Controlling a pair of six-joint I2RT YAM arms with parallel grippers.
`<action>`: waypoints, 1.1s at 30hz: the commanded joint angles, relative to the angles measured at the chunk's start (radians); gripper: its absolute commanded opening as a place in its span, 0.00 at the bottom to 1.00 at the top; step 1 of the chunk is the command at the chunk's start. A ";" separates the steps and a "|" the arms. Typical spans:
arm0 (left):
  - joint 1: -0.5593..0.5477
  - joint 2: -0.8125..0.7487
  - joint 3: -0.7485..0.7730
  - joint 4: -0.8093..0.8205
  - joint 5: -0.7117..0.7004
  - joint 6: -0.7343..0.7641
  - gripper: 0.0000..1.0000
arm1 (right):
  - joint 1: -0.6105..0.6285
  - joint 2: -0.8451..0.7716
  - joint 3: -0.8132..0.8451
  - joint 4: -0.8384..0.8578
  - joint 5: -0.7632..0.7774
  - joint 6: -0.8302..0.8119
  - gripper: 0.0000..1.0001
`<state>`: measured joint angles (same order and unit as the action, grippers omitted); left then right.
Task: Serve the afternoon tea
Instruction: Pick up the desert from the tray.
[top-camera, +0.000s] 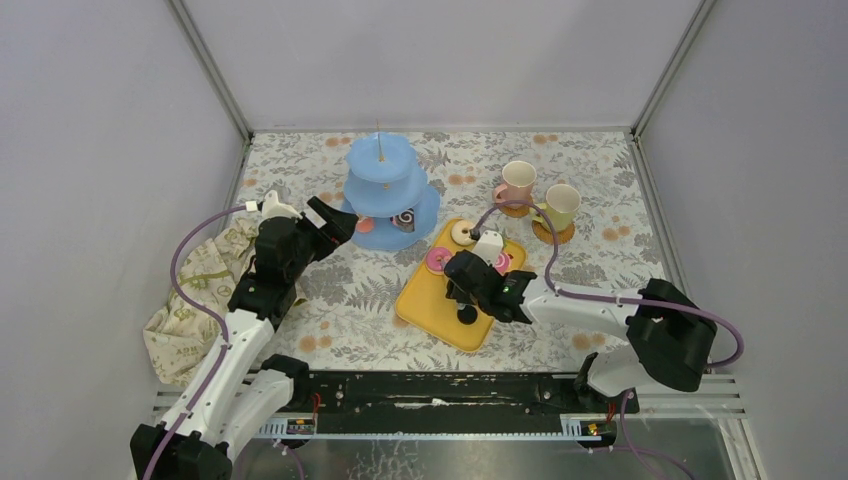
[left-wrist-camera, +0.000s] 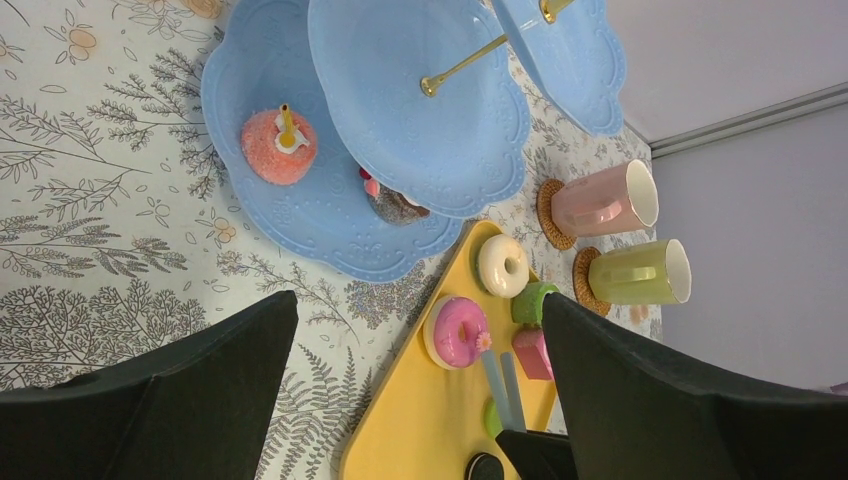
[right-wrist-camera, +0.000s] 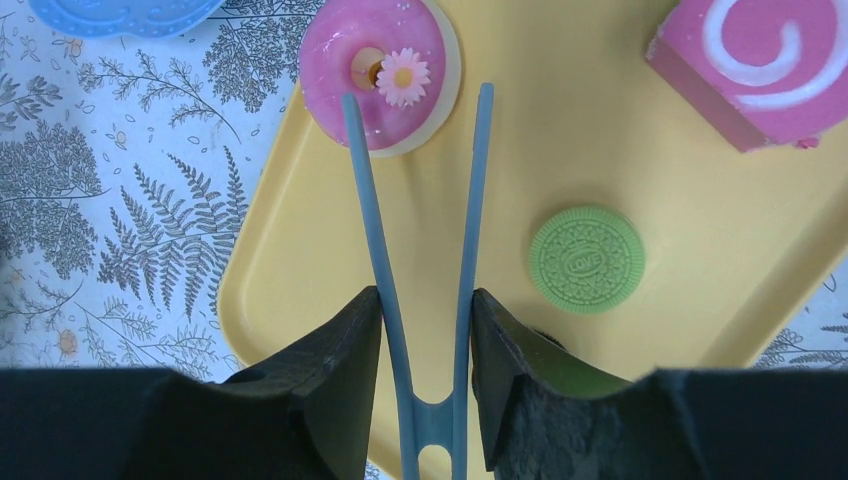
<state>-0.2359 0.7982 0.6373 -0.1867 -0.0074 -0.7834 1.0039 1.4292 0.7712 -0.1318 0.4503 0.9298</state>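
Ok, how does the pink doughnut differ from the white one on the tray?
The pink doughnut has pink icing with a small daisy by its hole; the white doughnut is plain cream-white. The tips of the blue tongs sit at the pink doughnut; the white doughnut lies beyond them, at the corner of the yellow tray nearest the light-blue stand. Both are rings lying flat on it.

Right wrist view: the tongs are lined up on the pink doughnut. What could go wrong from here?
1. The tongs in the right gripper look off-centre: one tip over the pink doughnut, the other beyond its rim, so a squeeze may slip off.
2. The doughnut sits at the edge of the yellow tray; a nudge might push it off.
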 joint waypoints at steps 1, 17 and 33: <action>-0.008 -0.014 -0.010 0.053 0.003 -0.002 1.00 | -0.021 0.025 0.057 0.040 -0.033 -0.015 0.44; -0.008 -0.021 -0.007 0.054 0.005 -0.001 1.00 | -0.079 0.123 0.124 0.025 -0.079 -0.017 0.44; -0.008 -0.028 -0.006 0.053 0.013 -0.001 1.00 | -0.123 0.178 0.204 -0.048 -0.150 -0.018 0.44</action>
<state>-0.2359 0.7895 0.6369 -0.1864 -0.0071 -0.7837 0.9028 1.5913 0.9180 -0.1478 0.3378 0.9195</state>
